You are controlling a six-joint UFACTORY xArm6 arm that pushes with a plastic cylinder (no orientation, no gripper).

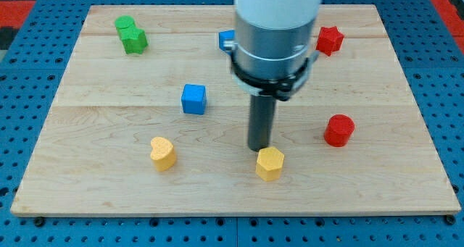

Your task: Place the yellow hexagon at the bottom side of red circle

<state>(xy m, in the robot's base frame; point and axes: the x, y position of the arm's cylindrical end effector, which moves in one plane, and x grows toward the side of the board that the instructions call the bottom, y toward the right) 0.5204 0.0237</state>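
No claw here (just a rod): my tip (259, 148) is touching the yellow hexagon (270, 163) at eleven o'clock, seemingly angling it beneath the red circle (338, 130).

My tip (259, 148) just above yellow hexagon (270, 163), apparently touching; red circle (338, 130) right.

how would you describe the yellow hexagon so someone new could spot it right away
Start at the white and silver arm and follow the dark rod down to my tip. The yellow hexagon sits right below it toward the view's bottom. The yellow heart-like block is rounder and far to the view's left.
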